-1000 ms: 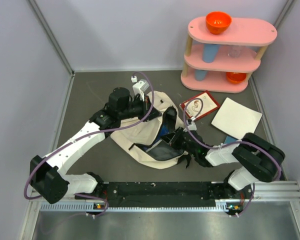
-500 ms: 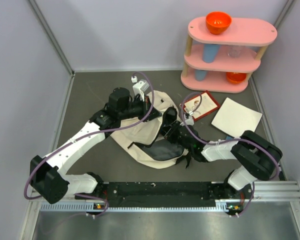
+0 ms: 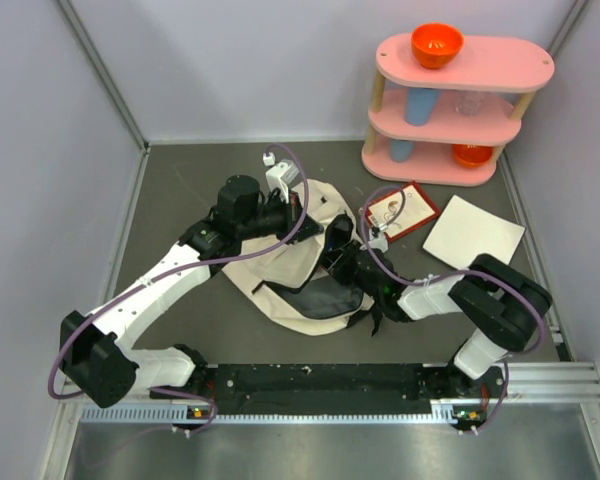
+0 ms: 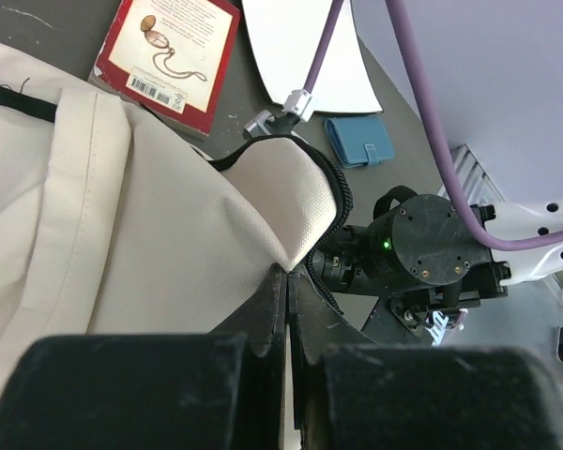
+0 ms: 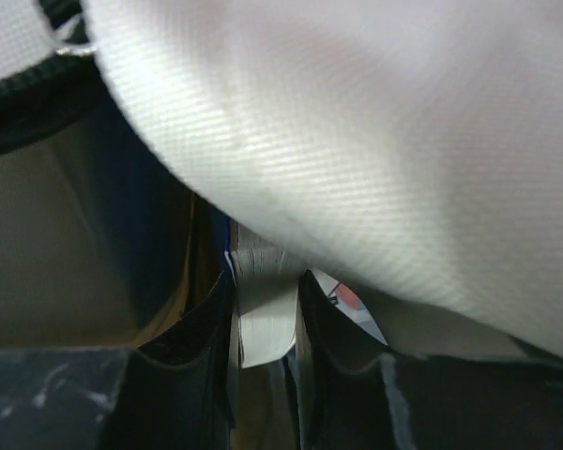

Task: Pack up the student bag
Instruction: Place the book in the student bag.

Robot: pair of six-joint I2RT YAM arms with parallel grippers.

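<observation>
Grey table [image 3: 180, 180] bears the student bag [image 3: 280, 270], whose mouth rim my left gripper [image 4: 286, 292] pinches tight and holds up, so the opening lies dead ahead of my right gripper [image 5: 263, 286], clamped on a book [image 5: 267, 330].

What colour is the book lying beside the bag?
The book is red with a cream centre, clearest in the left wrist view.

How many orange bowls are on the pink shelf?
2. One orange bowl sits on the pink shelf's top tier; the second orange bowl on its bottom tier. Others could be hidden.
</observation>
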